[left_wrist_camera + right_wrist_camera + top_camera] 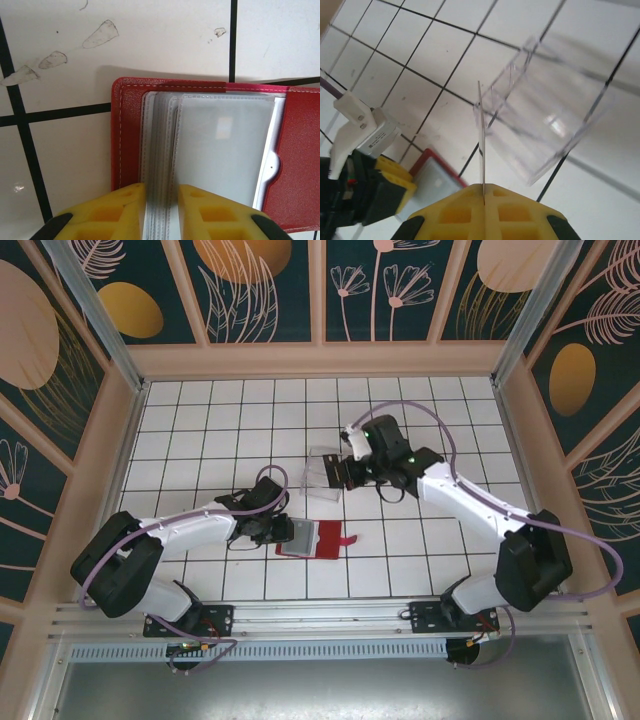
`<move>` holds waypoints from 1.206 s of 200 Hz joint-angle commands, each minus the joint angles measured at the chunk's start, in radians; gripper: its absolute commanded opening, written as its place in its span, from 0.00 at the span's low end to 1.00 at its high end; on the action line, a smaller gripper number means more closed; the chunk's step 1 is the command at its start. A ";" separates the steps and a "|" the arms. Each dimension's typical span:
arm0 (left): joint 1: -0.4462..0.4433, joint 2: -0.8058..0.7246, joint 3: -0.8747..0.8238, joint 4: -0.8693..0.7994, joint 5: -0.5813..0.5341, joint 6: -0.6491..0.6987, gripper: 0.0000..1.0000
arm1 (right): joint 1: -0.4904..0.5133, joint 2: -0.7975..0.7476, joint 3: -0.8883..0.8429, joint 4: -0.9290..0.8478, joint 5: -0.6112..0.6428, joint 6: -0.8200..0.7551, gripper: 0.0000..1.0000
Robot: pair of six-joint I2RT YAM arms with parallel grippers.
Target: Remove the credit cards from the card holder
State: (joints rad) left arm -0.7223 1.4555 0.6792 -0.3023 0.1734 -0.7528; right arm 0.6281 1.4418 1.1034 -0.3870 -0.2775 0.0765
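While narrow on the card holder (127,130), left pincer (161,189); right pincer (484,187) tight on one credit card (481,140).

The desk (200,420) is a white tiled surface with dark grout lines. 2 things lie on it: a red card holder (325,538), open, near the near edge around the centre, and a clear plastic box (318,472) just beyond it, farther back. Grey smudges (102,34) mark the tiles beside the card holder.

A clear plastic box (322,473) rests on white black-lined tiles (200,420), leaf-patterned walls (265,285) around
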 commanded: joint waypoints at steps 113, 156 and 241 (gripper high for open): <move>-0.003 -0.034 0.006 -0.029 -0.014 0.024 0.30 | 0.021 0.365 0.316 -0.283 0.024 -0.662 0.00; -0.002 -0.031 0.013 -0.032 -0.017 0.026 0.30 | 0.025 0.377 0.287 -0.308 0.117 -0.702 0.00; -0.003 -0.037 0.013 -0.040 -0.024 0.030 0.30 | 0.028 0.304 0.285 -0.326 0.108 -0.752 0.00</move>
State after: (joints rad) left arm -0.7223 1.4311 0.6792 -0.3172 0.1699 -0.7414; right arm 0.6498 1.7931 1.3674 -0.6868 -0.1501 -0.6392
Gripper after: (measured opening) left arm 0.301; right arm 0.053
